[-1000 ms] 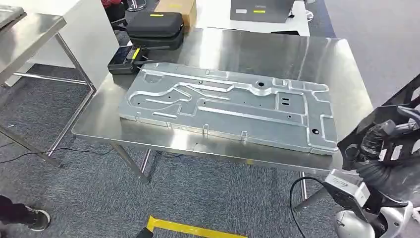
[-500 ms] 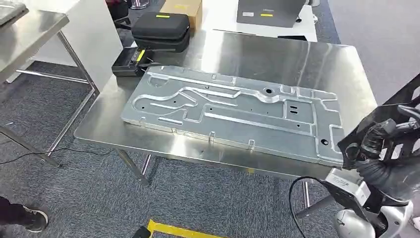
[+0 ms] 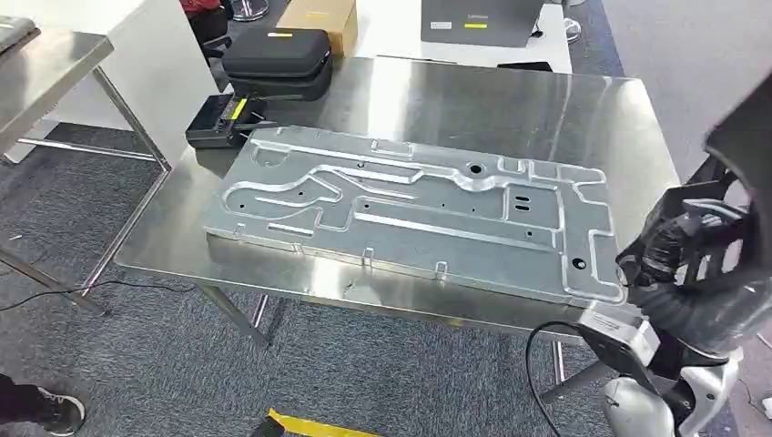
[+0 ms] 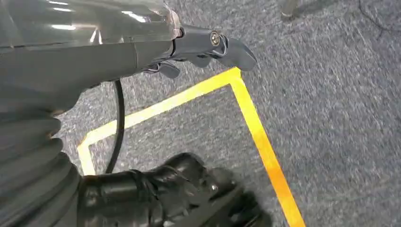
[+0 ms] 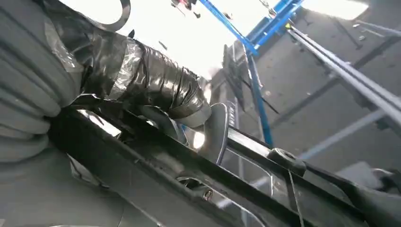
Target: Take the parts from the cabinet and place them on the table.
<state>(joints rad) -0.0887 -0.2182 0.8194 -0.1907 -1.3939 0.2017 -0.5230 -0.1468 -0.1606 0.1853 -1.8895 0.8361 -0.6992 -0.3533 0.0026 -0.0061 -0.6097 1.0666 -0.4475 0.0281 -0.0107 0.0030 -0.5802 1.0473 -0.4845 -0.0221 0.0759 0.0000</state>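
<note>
A large stamped silver panel (image 3: 410, 205) lies flat on the steel table (image 3: 510, 100), covering most of its near half. My right hand (image 3: 678, 250) is off the table's near right corner and grips a black metal part (image 3: 742, 146) that rises along the picture's right edge. In the right wrist view the taped thumb (image 5: 156, 85) presses on that black part (image 5: 189, 175). My left hand (image 4: 208, 45) hangs over the grey carpet with nothing in its fingers.
A black zip case (image 3: 278, 55), a black device with a yellow label (image 3: 218, 120) and a cardboard box (image 3: 317, 16) sit at the table's far left. A second steel table (image 3: 45, 64) stands to the left. Yellow floor tape (image 3: 309, 426) and a person's shoe (image 3: 55, 411) lie below.
The whole view has shifted a little, so the camera moved. My right hand has drawn in and the black part now stands higher at the right edge.
</note>
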